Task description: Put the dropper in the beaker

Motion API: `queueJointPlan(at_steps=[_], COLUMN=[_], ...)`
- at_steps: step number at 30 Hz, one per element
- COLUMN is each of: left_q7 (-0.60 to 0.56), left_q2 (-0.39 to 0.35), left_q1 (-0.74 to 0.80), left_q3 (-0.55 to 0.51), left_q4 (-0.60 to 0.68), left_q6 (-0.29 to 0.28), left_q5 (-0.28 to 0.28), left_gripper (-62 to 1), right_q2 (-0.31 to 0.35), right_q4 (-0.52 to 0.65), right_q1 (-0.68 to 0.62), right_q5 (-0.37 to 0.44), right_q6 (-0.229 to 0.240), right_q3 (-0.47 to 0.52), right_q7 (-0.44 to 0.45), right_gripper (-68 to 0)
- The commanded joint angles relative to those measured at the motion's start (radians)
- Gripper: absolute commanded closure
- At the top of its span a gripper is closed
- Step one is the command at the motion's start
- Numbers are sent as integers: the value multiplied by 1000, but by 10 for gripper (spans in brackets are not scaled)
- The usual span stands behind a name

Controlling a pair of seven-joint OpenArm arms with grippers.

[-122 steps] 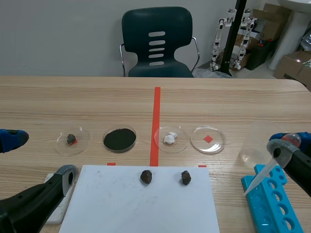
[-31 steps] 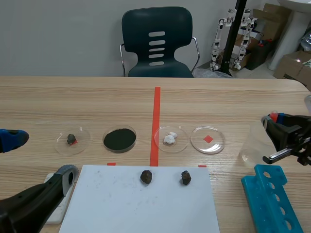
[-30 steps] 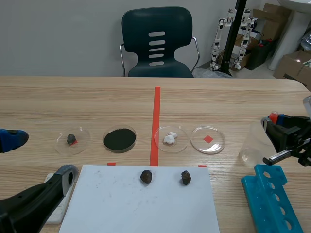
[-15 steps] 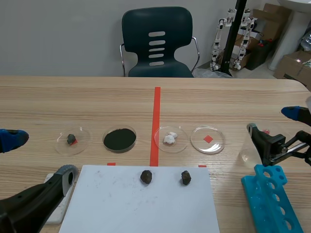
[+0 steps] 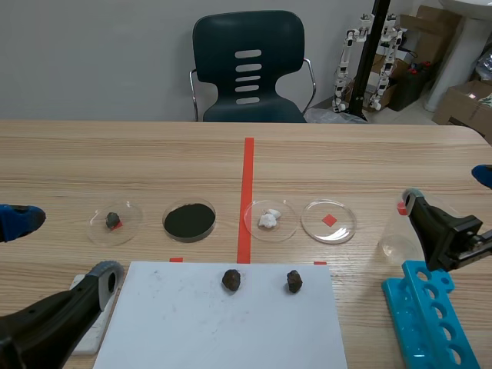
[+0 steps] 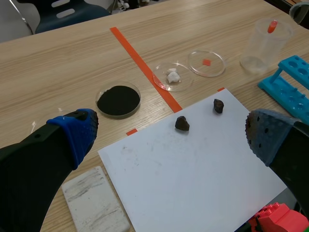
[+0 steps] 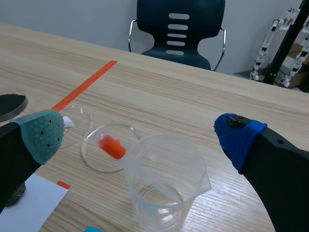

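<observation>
1. At the near left, the left end effector [image 5: 60, 247] hangs low over the desk [image 5: 138, 161]. Its two fingers are spread wide with nothing between them.
2. Just right of it, a white block [image 6: 94, 200] lies against the left edge of a white sheet [image 5: 231, 330]. On the sheet's far part sit a dark stone [image 5: 231, 279] and a second stone [image 5: 293, 280], side by side.
3. Beyond the sheet, four clear dishes stand in a row:
   - a dish with a small dark lump [image 5: 114, 221]
   - a dish of black powder [image 5: 189, 221]
   - a dish with a white lump [image 5: 269, 219]
   - a bare dish [image 5: 329, 221] over a red tape square
4. Further right, the clear beaker [image 5: 401, 234] stands upright on the desk. The dropper [image 7: 112, 146] leans inside it with its red bulb up at the rim; the clear stem is hard to make out.
5. Just right of the beaker, the right end effector [image 7: 140, 137] is spread wide and grips nothing.
6. At the near right lies a teal tube rack [image 5: 430, 315].
</observation>
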Motion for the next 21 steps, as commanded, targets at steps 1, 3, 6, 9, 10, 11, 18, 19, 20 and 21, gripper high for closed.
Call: queueJointPlan(at_steps=[1, 3, 6, 9, 10, 11, 18, 19, 20, 21], left_q7=[-14, -14, -14, -14, -14, -14, -14, -14, -14, -14], left_q2=[5, 4, 5, 5, 5, 5, 5, 5, 5, 5], left_q1=[2, 2, 2, 2, 2, 2, 2, 2, 2, 2], left_q3=[5, 5, 5, 5, 5, 5, 5, 5, 5, 5], left_q4=[6, 6, 6, 6, 6, 6, 6, 6, 6, 6], left_q6=[-2, -2, -2, -2, -2, -2, -2, -2, -2, -2], left_q5=[-10, -10, -10, -10, -10, -10, -10, -10, -10, -10], left_gripper=[-623, -623, -623, -623, -623, -623, -623, -623, -623, -623], right_q2=[22, 31, 43, 44, 44, 44, 44, 44, 44, 44], right_q4=[20, 29, 38, 39, 39, 39, 39, 39, 39, 39], right_q1=[-5, -23, -35, -35, -35, -34, -34, -34, -34, -34], right_q5=[27, 50, 63, 63, 63, 63, 63, 63, 63, 63], right_q6=[-2, -5, -5, -4, -4, -4, -5, -5, -5, -5], right_q3=[25, 28, 28, 28, 28, 28, 28, 28, 28, 28], right_q7=[19, 21, 23, 22, 22, 22, 22, 22, 22, 22], right_gripper=[-679, -679, -679, -679, -679, -679, -679, -679, -679, -679])
